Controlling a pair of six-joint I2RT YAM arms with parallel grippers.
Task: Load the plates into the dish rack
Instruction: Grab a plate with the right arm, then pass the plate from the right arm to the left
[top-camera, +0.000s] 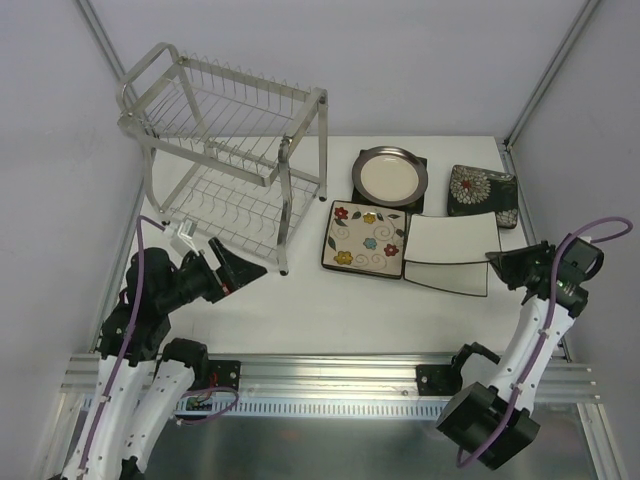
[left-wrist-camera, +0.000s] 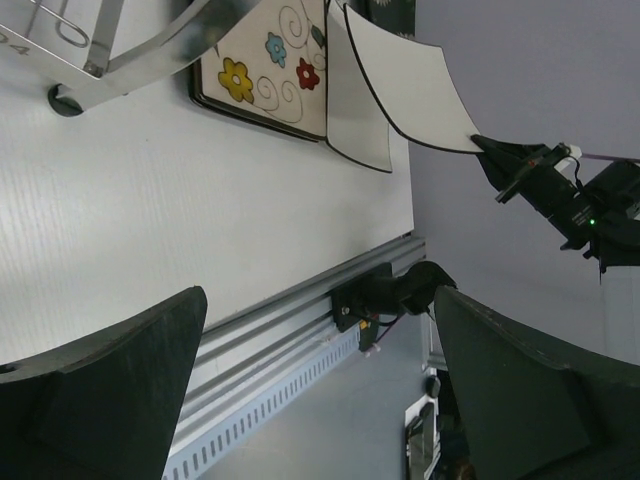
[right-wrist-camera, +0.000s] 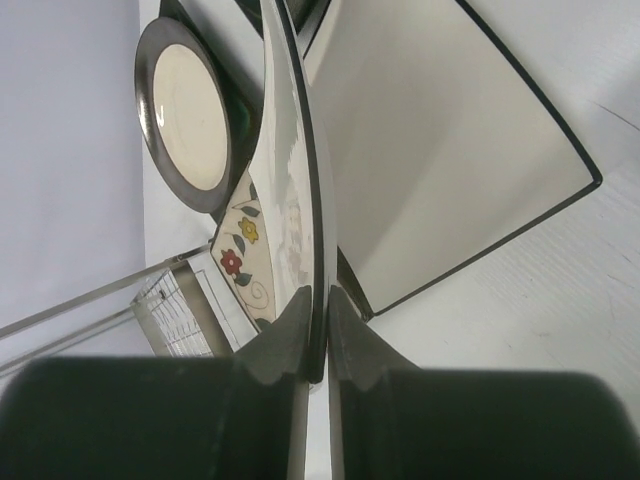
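The right pincer (top-camera: 492, 263) is clamping the right-hand rim of a white black-rimmed plate (top-camera: 450, 238), which is sitting near the right edge of the tabletop (top-camera: 330, 310), about midway between its near and far edges. In the right wrist view the two fingers (right-wrist-camera: 280, 345) are pressing together on the thin rim, with the plate running edge-on straight away from them. The held plate is tilting up at the pincer's side. A second white plate (top-camera: 445, 278) with the same black rim is lying flat underneath it, showing along the near side.

Just to the left, a cream flowered plate (top-camera: 363, 238) is lying flat, touching or slightly tucked under the white ones. Toward the far edge, a round cream grey-rimmed plate (top-camera: 390, 175) is resting on a dark square plate (top-camera: 413, 203) that is mostly covered. A dark plate with white blooms (top-camera: 483, 190) is sitting near the far right corner.

The dish rack (top-camera: 240, 115) is standing in the far left corner, with no plates in it. The left pincer (top-camera: 240, 265) is hovering by the rack's near right foot with its fingers spread wide apart, gripping nothing, well apart from every plate.
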